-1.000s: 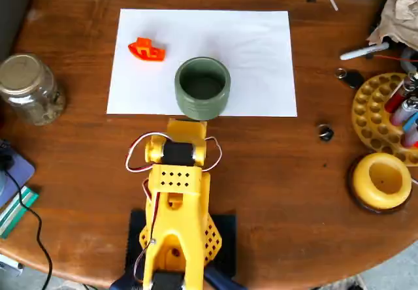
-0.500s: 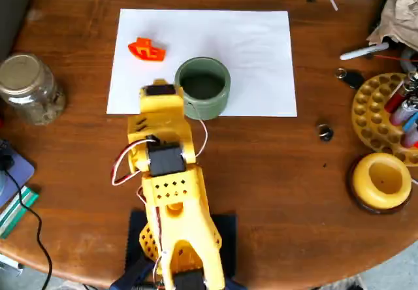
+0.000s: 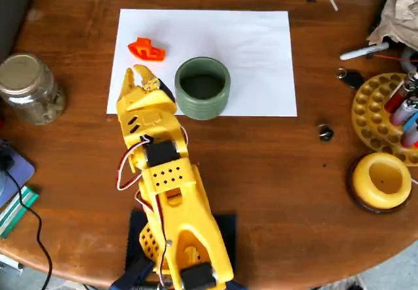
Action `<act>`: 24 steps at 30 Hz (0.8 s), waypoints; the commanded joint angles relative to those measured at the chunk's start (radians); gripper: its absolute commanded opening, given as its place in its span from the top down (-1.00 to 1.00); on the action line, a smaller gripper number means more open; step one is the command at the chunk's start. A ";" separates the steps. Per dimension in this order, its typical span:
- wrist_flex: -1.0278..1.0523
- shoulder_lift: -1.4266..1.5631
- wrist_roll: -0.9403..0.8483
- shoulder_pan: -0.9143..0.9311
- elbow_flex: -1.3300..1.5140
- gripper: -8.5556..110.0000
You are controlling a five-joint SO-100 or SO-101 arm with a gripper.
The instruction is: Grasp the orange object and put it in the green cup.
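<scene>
In the overhead view the orange object is seen lying on the white paper sheet, in its far-left part, free and not touched by anything. The gripper is placed just on the near side of it, a little to the left; its fingers are pointed to the far side, approx. toward the object, and a narrow gap of paper is left between tips and object. The long axis of the object is laid left-right, slightly tilted, i.e. nearly across the direction of the fingers, so a short advance to the far side and a bit to the right is probably needed. The jaws are seen spread moderately and nothing is held between them. The green cup is stood upright on the near edge of the paper, just beside the gripper on its right, empty inside as far as can be judged. No brand, label or readable writing is found on the arm, cup, object or paper.
</scene>
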 commanded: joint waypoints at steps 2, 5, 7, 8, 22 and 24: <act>-0.046 -0.020 0.132 0.005 0.002 0.86; -0.087 -0.080 0.176 0.018 -0.023 0.86; -0.107 -0.221 0.201 0.025 -0.104 0.86; -0.107 -0.314 0.204 0.028 -0.167 0.86; -0.479 -0.977 0.256 0.034 -0.439 0.86; -0.540 -1.066 0.258 0.037 -0.474 0.86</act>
